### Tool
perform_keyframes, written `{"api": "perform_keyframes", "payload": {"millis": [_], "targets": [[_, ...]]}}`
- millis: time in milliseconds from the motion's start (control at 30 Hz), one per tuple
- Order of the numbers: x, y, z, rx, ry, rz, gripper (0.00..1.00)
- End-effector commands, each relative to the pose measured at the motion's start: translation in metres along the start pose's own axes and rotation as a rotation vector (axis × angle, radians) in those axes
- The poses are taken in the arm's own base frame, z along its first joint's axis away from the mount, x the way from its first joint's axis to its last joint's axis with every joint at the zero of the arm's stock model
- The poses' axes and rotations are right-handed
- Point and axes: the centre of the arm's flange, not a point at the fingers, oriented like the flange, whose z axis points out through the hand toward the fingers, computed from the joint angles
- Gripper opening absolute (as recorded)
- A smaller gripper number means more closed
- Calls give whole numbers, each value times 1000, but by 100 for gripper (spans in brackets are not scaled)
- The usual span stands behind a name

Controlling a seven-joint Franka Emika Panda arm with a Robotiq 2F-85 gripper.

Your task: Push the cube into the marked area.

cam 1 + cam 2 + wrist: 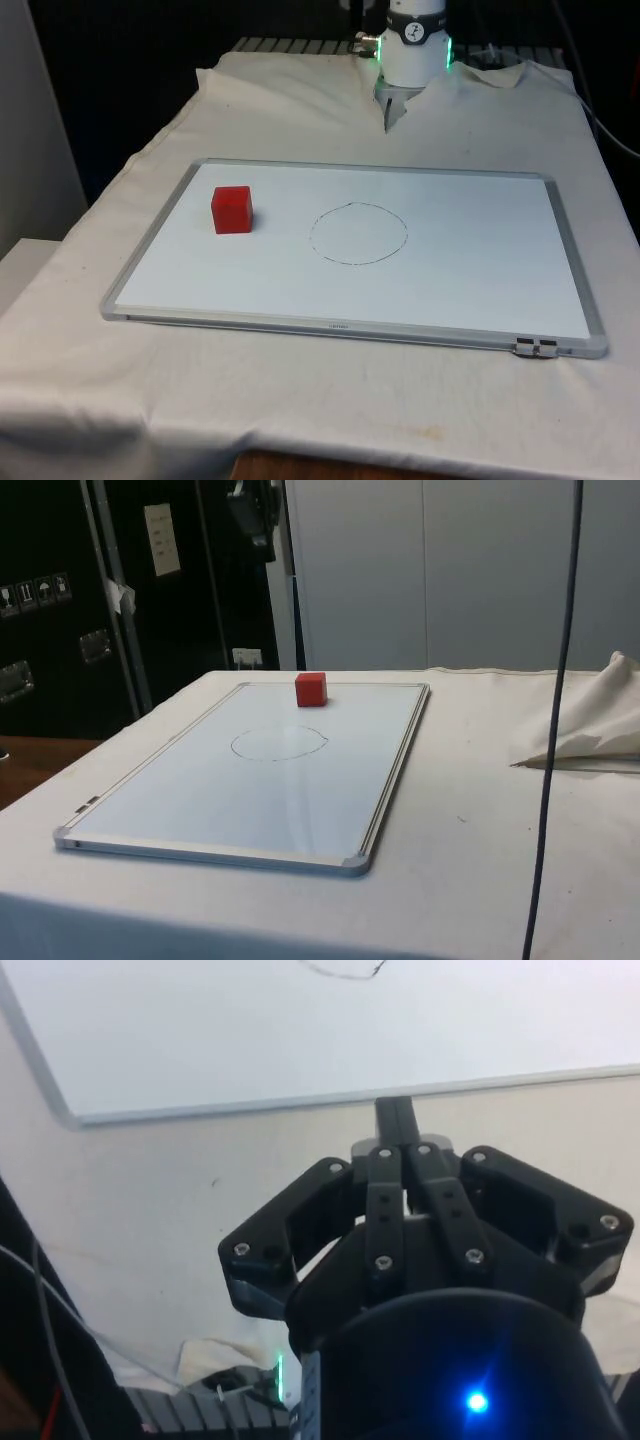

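A red cube [231, 210] [310, 689] sits on a white board [470, 270] [300, 800], near the board's end at the front view's left. The marked area is a thin drawn circle [358, 233] [278, 743] in the middle of the board; the cube lies apart from it, outside the line. In the wrist view my gripper [396, 1112] is shut with nothing between its fingers. It hangs above the bare cloth beside the board's framed edge [300, 1108], and a small arc of the circle [340, 970] shows beyond. The cube is far from the gripper.
The board has a raised metal frame [350, 325] all round. A bunched fold of cloth [590, 720] lies beside the board near the robot's base [415, 50]. A dark cable [555, 730] hangs down in the side view.
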Motion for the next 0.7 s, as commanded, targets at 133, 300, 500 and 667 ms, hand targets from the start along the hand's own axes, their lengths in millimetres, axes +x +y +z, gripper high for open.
{"api": "perform_keyframes", "payload": {"millis": [133, 300, 500, 667], "targets": [[7, 19, 12, 0, 1, -1, 0], [11, 37, 25, -8, 3, -1, 0], [12, 55, 40, -15, 3, 0, 0], [13, 77, 60, -16, -5, 1, 0]]}}
